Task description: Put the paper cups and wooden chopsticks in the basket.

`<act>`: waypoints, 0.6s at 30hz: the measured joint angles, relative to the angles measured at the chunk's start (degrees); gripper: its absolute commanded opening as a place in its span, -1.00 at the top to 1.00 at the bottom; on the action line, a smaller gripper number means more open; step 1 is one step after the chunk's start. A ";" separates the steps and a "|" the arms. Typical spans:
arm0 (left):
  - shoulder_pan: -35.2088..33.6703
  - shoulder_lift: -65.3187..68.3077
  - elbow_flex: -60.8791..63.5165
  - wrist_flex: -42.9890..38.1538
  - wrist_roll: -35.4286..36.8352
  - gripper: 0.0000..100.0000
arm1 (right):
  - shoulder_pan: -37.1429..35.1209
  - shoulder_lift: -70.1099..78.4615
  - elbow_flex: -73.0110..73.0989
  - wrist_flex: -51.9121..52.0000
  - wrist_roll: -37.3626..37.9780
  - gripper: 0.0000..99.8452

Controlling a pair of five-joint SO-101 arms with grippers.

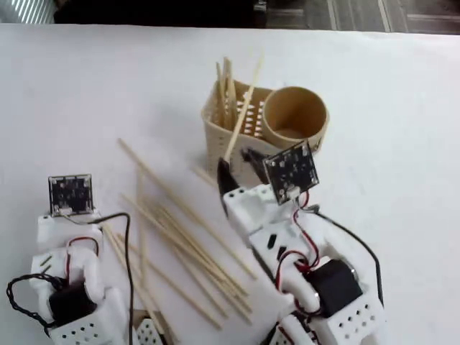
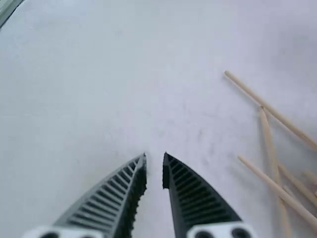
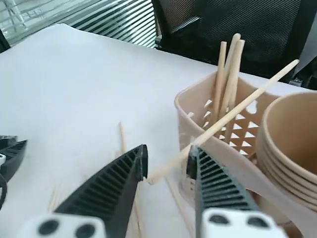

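A beige slatted basket (image 1: 213,136) stands mid-table with a stack of paper cups (image 1: 295,115) beside it and a few upright wooden chopsticks (image 1: 224,90) inside. My right gripper (image 1: 237,167) sits just in front of it, open. One chopstick (image 3: 237,106) slants over the basket wall (image 3: 233,129), its lower end lying in the gap of the right gripper (image 3: 167,151). The cups (image 3: 292,134) sit beside it. Several loose chopsticks (image 1: 180,230) lie scattered on the table between the arms. My left gripper (image 2: 153,163) hovers over bare table, slightly open and holding nothing, with chopsticks (image 2: 270,148) off to one side.
The white table (image 1: 86,93) is open to the left of and behind the basket. The left arm's body (image 1: 72,287) sits at the near left corner, and its gripper tip (image 3: 10,153) shows far off in the right wrist view. Dark chairs stand beyond the far edge.
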 measured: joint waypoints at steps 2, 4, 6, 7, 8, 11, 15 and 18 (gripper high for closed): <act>0.00 0.00 0.26 0.00 0.00 0.84 | -0.62 0.44 -0.79 0.00 -0.79 0.72; 0.00 0.00 0.44 -0.09 0.00 0.84 | -0.62 2.46 -1.93 0.00 -1.23 0.71; 0.00 0.00 0.44 -0.18 0.00 0.84 | -0.79 5.89 -3.16 0.00 -2.20 0.71; 0.00 0.00 0.44 -0.18 0.00 0.84 | -0.79 7.82 -4.04 0.00 -3.52 0.71; 0.00 0.00 0.44 -0.18 0.00 0.84 | -0.70 9.67 -5.19 0.18 -4.92 0.71; 0.00 0.00 0.44 -0.18 0.00 0.84 | -0.70 15.82 -9.05 0.44 -7.21 0.71; 0.00 0.00 0.44 -0.18 0.00 0.84 | -0.35 22.86 -13.54 0.53 -7.91 0.72; 0.00 0.00 0.44 -0.18 0.00 0.84 | 0.44 26.37 -16.00 0.53 -8.44 0.72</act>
